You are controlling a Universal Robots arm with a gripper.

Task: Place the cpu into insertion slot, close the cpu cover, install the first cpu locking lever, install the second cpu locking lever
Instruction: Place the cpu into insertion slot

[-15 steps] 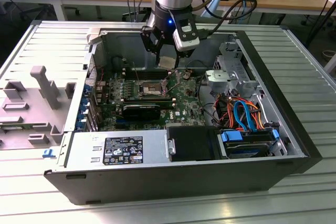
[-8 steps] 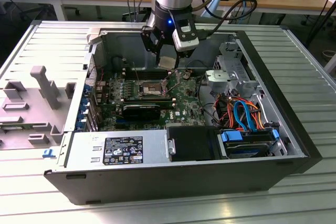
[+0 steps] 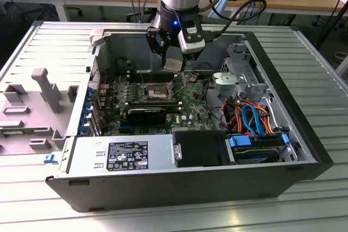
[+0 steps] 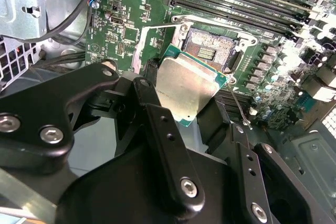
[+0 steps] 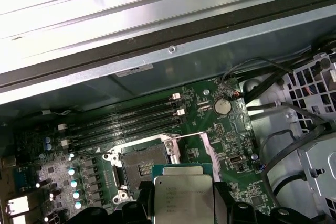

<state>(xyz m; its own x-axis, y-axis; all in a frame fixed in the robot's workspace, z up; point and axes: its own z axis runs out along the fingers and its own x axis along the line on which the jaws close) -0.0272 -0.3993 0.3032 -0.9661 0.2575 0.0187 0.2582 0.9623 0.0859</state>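
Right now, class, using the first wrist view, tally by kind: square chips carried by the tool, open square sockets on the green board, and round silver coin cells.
cpu: 1
insertion slot: 1
coin cell: 1
Total: 3

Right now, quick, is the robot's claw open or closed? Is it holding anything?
The gripper is partly open, holding the cpu by its edges in the air near the insertion slot, not yet in it.
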